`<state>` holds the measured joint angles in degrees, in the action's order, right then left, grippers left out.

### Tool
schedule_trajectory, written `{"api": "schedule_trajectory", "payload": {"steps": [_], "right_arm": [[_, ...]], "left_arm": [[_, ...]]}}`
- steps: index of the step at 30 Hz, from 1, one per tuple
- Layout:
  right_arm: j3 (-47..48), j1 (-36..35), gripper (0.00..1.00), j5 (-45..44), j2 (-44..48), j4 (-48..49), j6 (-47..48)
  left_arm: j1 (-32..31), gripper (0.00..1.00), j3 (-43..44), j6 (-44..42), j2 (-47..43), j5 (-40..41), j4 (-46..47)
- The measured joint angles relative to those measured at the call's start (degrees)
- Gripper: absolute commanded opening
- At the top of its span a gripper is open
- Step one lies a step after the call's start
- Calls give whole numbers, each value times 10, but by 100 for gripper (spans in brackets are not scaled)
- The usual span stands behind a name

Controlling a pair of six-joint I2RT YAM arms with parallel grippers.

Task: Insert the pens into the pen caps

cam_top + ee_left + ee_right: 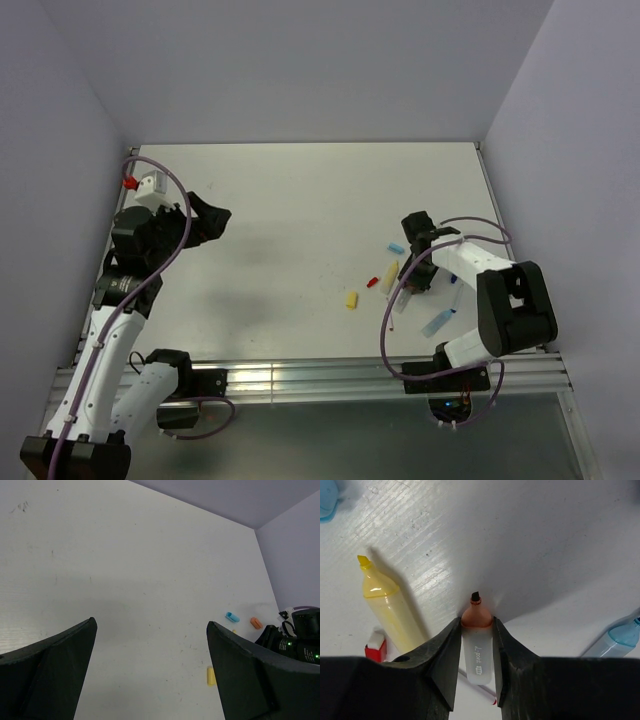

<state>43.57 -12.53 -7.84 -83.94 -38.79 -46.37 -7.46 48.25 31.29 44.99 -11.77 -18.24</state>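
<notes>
My right gripper (477,625) is shut on a white pen (479,657) with an orange nose and dark tip, held just over the table. To its left lies a yellow pen (387,605) next to a red cap (375,647). A light blue pen (617,639) lies at the right. From above, the right gripper (412,285) sits among the pens, with a yellow cap (351,299) and a light blue cap (395,246) nearby. An orange cap (256,623) shows in the left wrist view. My left gripper (151,625) hangs open and holds nothing, far to the left (215,222).
Pale walls close in the white table (300,200) at the back and both sides. A metal rail (330,378) runs along the near edge. A thin red pen (485,692) lies under the held pen. The right arm (295,642) shows at the left wrist view's right edge.
</notes>
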Motion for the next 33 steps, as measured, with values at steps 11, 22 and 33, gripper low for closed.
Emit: {"api": "schedule_trajectory", "payload": {"steps": [11,22,33], "right_arm": [[106,-19,0,4,122,-30,27],[272,-142,0,2,131,-24,20],[381,-280,0,-7,45,-14,-10]], "left_arm": [[0,93,-34,41,35,-101,61],[-47,77,-51,99,105,-203,187],[-196,72,-30,120,197,-172,273]]}}
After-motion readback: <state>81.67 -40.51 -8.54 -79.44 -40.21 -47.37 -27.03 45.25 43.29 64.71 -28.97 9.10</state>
